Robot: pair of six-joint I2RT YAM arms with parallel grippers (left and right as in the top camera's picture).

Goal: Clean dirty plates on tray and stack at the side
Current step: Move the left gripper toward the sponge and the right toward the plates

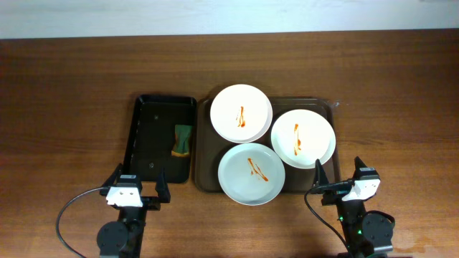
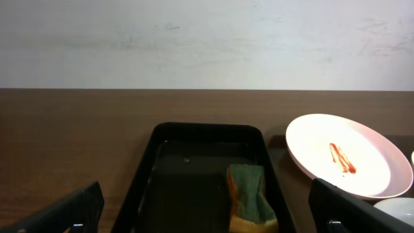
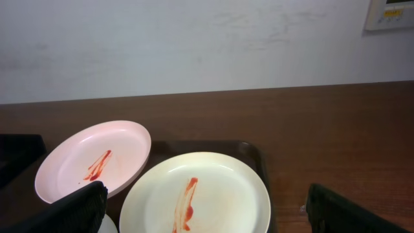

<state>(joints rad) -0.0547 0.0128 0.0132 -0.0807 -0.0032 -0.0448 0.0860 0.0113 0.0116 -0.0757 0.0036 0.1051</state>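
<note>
Three white plates lie on the dark-brown tray [image 1: 206, 147], each with an orange-red sauce streak: a far one [image 1: 241, 113], a right one [image 1: 303, 137] and a near one [image 1: 251, 173]. The right wrist view shows the far plate [image 3: 94, 155] and the right plate [image 3: 194, 194] on the tray [image 3: 255, 155]. The left wrist view shows the far plate [image 2: 346, 154]. My left gripper [image 1: 136, 186] is open and empty near the table's front edge, in front of the black tray. My right gripper [image 1: 338, 174] is open and empty, just right of the near plate.
A narrower black tray [image 1: 147, 115] stands left of the brown tray and holds a green-and-yellow sponge [image 1: 182, 139], which also shows in the left wrist view [image 2: 249, 200]. Wood-grain tabletop [image 1: 64, 107] extends to the left, right and back. A white wall stands behind.
</note>
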